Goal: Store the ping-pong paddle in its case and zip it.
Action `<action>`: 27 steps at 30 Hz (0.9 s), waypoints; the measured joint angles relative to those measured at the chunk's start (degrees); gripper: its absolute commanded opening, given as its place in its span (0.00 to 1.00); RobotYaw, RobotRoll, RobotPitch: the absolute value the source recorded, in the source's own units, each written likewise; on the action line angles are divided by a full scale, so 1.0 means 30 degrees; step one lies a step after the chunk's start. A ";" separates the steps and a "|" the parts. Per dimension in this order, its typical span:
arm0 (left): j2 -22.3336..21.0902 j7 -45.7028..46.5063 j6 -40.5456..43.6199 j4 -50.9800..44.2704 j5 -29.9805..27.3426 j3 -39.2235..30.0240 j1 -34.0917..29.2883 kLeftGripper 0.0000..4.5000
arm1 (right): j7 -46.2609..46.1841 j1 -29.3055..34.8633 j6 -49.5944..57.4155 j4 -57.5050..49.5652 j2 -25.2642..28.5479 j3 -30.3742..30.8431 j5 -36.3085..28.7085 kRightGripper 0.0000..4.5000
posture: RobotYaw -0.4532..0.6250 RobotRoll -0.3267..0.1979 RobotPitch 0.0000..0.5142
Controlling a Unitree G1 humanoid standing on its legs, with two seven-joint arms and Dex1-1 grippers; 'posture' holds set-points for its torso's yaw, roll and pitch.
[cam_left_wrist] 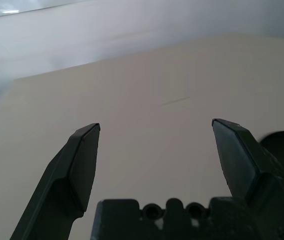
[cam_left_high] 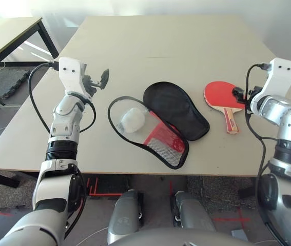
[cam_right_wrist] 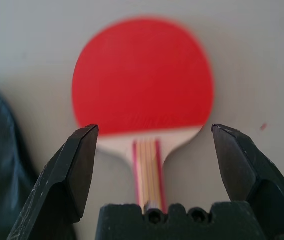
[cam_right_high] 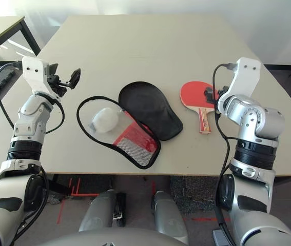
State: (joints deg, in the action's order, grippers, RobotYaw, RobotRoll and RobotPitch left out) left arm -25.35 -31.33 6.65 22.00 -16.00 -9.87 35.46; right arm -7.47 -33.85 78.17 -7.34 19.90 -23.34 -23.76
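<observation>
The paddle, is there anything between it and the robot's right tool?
Nothing visible. The open right tool hangs over the paddle, which lies bare on the table beside the opened case.

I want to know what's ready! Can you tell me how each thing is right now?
Ping-pong paddle: flat on the table, red face up, not in its case.
Case: unzipped, spread open, a white pouch lying inside.
Left claw: open, empty, above the table.
Right claw: open, empty, over the paddle.
</observation>
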 measured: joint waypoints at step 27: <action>-0.2010 -0.6365 0.6747 -0.5777 -0.2540 0.1246 -0.1620 1.00 | 0.1523 0.1827 -0.0463 0.1039 -0.1504 0.1084 0.2390 0.26 | 0.45 0.62 0.21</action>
State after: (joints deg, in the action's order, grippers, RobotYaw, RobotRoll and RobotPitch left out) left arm -31.38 -50.43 26.89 4.67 -23.62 -6.13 30.60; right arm -2.90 -28.37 76.79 -4.22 15.39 -20.09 -16.59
